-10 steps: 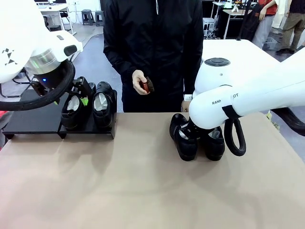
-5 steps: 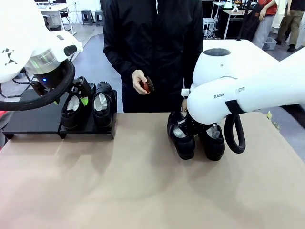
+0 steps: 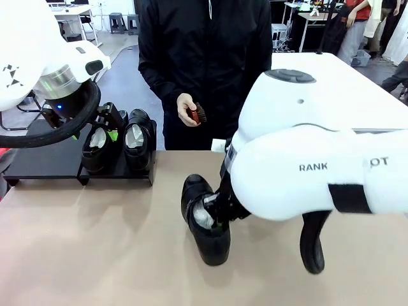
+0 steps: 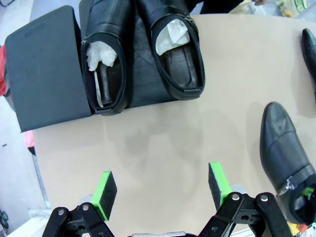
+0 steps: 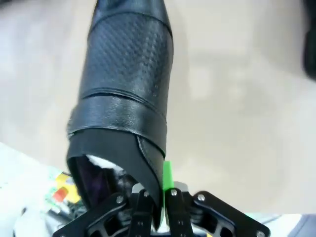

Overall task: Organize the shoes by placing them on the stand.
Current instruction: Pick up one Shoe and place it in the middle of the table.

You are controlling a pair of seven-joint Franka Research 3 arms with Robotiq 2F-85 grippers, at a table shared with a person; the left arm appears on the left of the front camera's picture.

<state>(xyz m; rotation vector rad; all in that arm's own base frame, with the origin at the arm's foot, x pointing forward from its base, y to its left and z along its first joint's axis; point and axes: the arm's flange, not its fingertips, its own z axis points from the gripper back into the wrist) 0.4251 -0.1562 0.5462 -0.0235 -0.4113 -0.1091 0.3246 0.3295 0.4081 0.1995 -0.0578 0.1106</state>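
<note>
Two glossy black shoes (image 3: 99,148) (image 3: 138,143) stuffed with white paper stand side by side on the right section of the low black stand (image 3: 38,162). From above they show as shoes (image 4: 104,59) (image 4: 178,44) on the stand (image 4: 44,69). My left gripper (image 4: 161,186) hovers open over the bare table in front of them; from the front it sits by the stand (image 3: 105,127). My right gripper (image 5: 155,200) is shut on the heel collar of a third shoe (image 5: 126,94), held near mid-table (image 3: 205,220). A fourth shoe (image 4: 310,47) peeks in at the edge.
A person in a black jacket stands at the far side, holding a small reddish-brown brush (image 3: 197,115) in one hand. The left section of the stand (image 4: 42,54) is bare. My bulky right arm (image 3: 306,166) covers the table's right half.
My right arm has carried the gripped shoe left and toward the near side, away from the shoe beside it. The left arm and the two shoes on the stand have not moved.
</note>
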